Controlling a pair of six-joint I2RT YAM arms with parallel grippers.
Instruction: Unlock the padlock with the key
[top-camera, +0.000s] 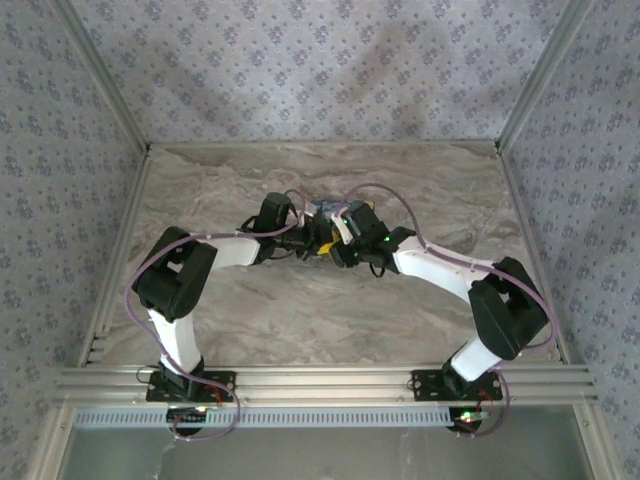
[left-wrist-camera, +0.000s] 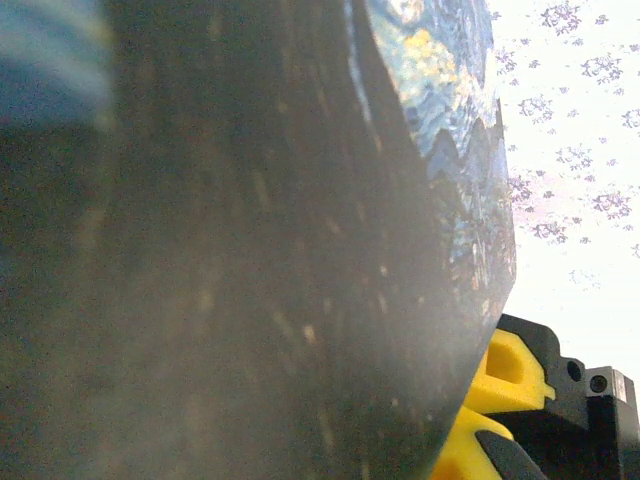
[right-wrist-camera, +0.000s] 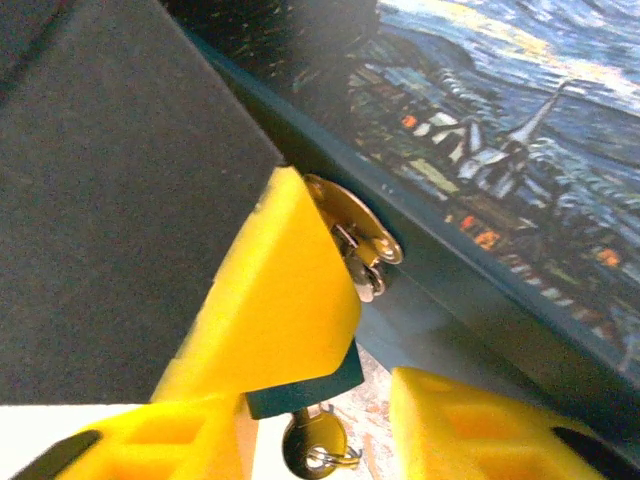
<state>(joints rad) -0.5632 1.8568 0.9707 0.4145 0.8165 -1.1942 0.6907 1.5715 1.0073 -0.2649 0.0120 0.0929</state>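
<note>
In the middle of the top view, the left gripper (top-camera: 298, 240) was closed, though on what I cannot tell. The right gripper (top-camera: 338, 246) stood partly open astride the padlock (right-wrist-camera: 300, 388). The padlock hung from the hasp (right-wrist-camera: 360, 225) on the box (right-wrist-camera: 520, 150), with the key (right-wrist-camera: 312, 440) just below it.

The box (right-wrist-camera: 520, 130) bears a blue painted night-sky scene; the key (right-wrist-camera: 318, 445) is silver. The fingers (right-wrist-camera: 280, 310) are yellow, the bench (top-camera: 300, 320) beige marble, the walls (top-camera: 300, 70) purple-flowered.
</note>
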